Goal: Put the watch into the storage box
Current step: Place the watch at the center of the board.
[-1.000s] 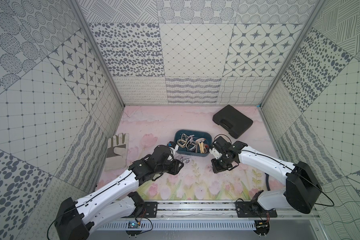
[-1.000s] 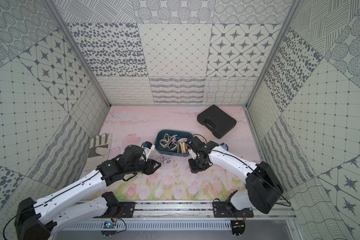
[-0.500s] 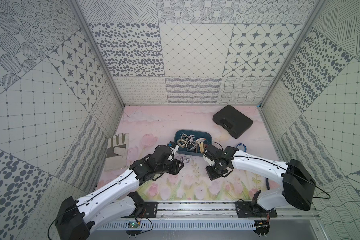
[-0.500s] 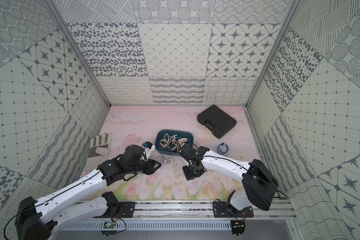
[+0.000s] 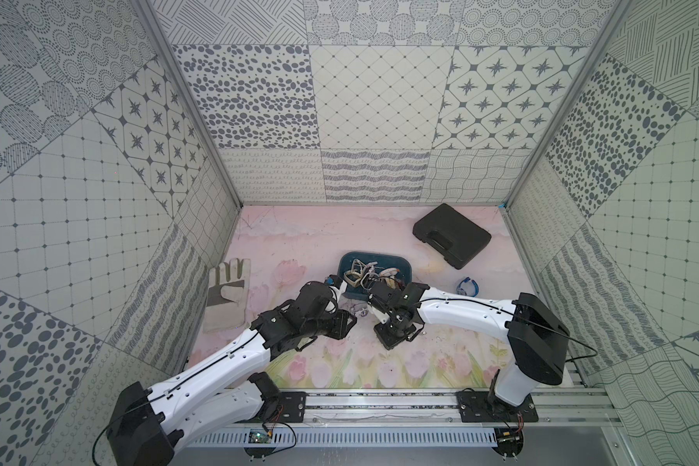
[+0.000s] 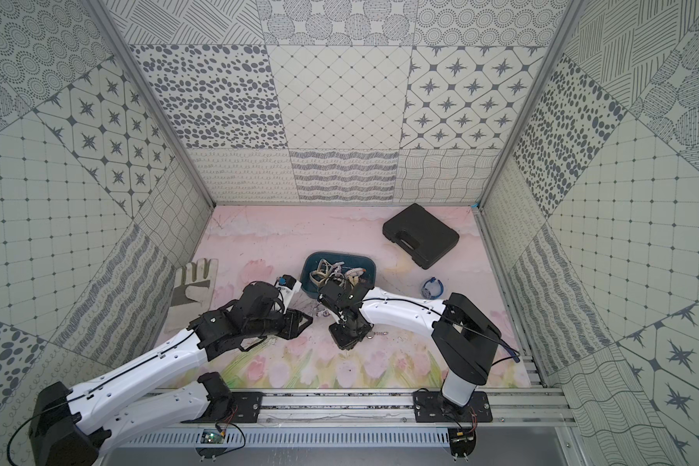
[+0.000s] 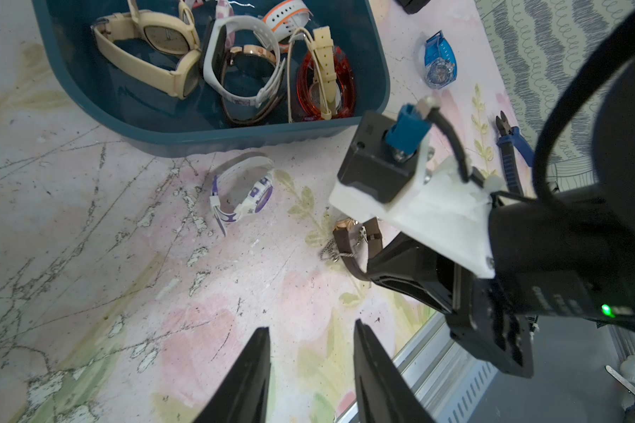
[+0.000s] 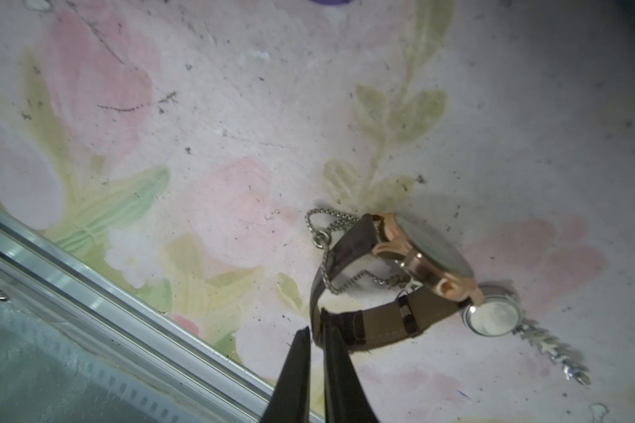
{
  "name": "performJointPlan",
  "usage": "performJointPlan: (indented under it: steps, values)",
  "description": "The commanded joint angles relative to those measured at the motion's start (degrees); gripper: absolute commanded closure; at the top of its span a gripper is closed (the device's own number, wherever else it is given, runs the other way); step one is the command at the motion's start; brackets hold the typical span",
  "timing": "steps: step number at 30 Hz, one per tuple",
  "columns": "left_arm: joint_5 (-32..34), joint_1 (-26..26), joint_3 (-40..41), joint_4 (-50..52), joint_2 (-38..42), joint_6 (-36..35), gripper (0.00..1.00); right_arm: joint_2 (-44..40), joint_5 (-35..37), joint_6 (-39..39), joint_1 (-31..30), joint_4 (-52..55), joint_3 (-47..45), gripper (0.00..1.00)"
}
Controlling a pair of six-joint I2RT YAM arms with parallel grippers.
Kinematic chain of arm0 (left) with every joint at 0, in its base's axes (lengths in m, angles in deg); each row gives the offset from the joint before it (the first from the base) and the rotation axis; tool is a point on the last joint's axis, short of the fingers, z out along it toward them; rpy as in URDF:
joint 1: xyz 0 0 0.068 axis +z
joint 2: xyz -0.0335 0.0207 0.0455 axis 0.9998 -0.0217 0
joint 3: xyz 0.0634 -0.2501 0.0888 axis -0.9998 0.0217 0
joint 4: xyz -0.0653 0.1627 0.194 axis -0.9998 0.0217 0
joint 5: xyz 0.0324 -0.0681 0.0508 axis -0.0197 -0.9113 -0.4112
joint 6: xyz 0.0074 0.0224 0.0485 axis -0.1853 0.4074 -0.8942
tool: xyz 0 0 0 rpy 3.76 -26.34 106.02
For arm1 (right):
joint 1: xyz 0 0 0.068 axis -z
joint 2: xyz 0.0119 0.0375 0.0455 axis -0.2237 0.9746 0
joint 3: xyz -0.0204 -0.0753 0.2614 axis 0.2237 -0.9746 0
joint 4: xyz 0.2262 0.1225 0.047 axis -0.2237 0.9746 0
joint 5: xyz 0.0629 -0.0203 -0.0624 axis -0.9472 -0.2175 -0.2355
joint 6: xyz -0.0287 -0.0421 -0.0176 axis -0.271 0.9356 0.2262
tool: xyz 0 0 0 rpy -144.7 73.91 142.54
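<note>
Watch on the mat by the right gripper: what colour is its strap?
Brown strap, on a rose-gold case. It shows best in the right wrist view.

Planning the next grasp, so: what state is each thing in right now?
storage box: upright, holds several watches
brown-strap watch: on mat, not lifted
white-purple watch: on mat, strap looped
right gripper: jaws slightly parted at the brown-strap watch
left gripper: jaws open, empty
black case: closed
</note>
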Motion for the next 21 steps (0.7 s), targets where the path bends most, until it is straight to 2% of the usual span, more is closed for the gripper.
performJointPlan:
  steps: [1,4,7,11,15,21]
  values:
    - [0.5,-0.1,0.3,-1.5,0.2,-0.4,0.58,1.3,1.8,1.9,0.0,-0.3,1.3,0.73]
    - [0.4,-0.1,0.4,-1.4,0.2,-0.3,0.58,0.5,2.0,1.8,-0.1,-0.3,0.6,0.56]
    - [0.5,-0.1,0.3,-1.4,0.1,-0.3,0.58,-4.4,3.9,0.2,0.0,-0.2,-1.4,0.34]
    - [0.4,-0.1,0.4,-1.3,0.8,-0.2,0.58,-14.3,7.8,-3.2,2.9,3.5,-6.0,0.28]
    - [0.1,-0.1,0.5,-1.6,0.9,-0.2,0.58,-22.8,3.2,-6.1,12.2,-0.4,-14.9,0.29]
    - [-0.4,-0.1,0.3,-2.2,0.5,-0.6,0.58,-18.9,3.2,-5.1,16.9,-1.4,-17.3,0.31]
